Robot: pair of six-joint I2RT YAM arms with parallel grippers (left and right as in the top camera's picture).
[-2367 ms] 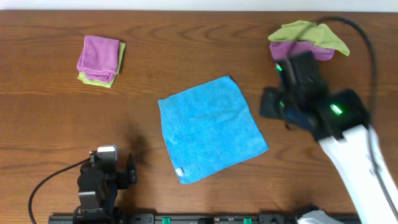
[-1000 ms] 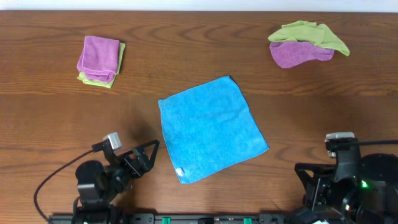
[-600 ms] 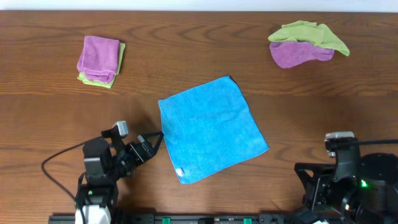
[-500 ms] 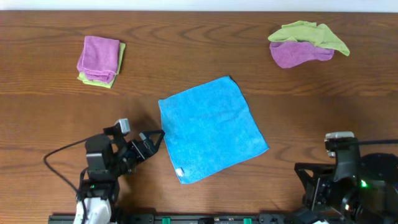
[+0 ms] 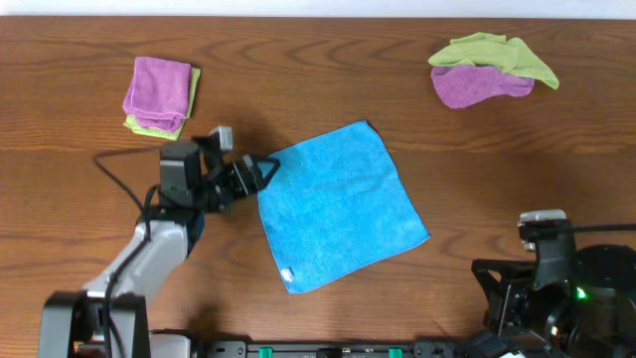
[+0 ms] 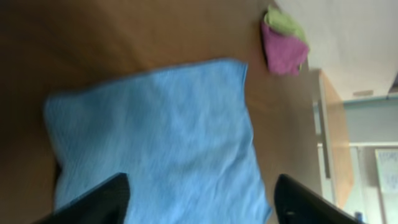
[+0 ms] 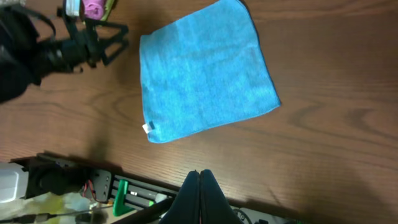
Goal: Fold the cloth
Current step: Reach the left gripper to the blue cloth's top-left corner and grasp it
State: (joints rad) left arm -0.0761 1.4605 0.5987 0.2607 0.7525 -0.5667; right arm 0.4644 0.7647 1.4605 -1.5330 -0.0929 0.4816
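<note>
The cloth lay flat and fully spread near the middle of the counter. It was turned askew, with its white tag at the corner closest to the near edge. The left end effector hung at the cloth's corner facing the left edge, fingers wide apart, and its wrist view showed blue fabric between them. Whether they touched the fabric could not be told. The right end effector sat by the near right corner of the counter, fingers pressed together, well apart from the cloth.

The step in hand looked like taking that left-facing corner. Done well, the fingers would come down straddling the hem right at the corner tip and close on a single layer. A sideways push would likely slide the light microfibre over the wood and rumple it. A low lift, carried straight toward the opposite side, would probably keep the edges lined up.
</note>
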